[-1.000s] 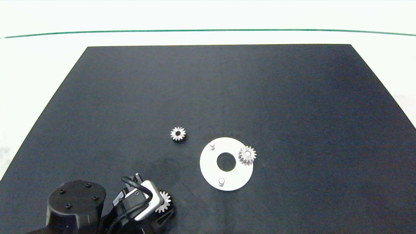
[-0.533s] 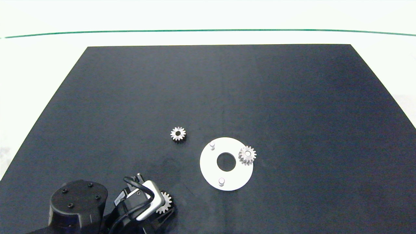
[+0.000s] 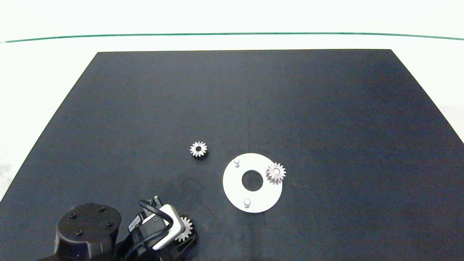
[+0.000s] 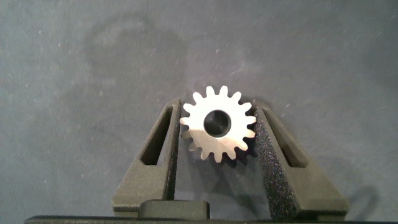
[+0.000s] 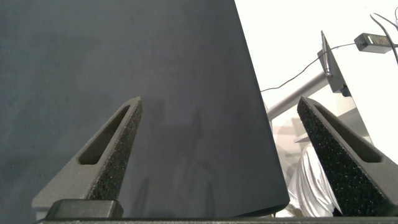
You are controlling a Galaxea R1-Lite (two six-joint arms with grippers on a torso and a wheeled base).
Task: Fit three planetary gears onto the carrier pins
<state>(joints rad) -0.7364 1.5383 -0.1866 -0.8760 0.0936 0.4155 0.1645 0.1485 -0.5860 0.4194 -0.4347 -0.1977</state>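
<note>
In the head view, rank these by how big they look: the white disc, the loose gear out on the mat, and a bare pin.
Largest to smallest:
1. white disc
2. loose gear lying alone on the black mat
3. bare pin, clearly the smallest; the other bare pin looks alike

1. Robot test lab or bench setup, not a home.
2. Plain black matte worktop [image 3: 253, 101], bare apart from small machine parts: silvery gears [image 3: 198, 149] and a white disc [image 3: 235, 188] with pegs.
3. White, featureless surround beyond the worktop, crossed by a thin green line [image 3: 232, 34].
4. Dark robot arm [image 3: 88, 232] with cabling and a wrist camera housing at the near edge.
5. Right wrist view past the worktop's edge: grey metal stand [image 5: 305, 93], loose cable and a small power-adapter-like box [image 5: 372, 42], typical rig clutter.
</note>
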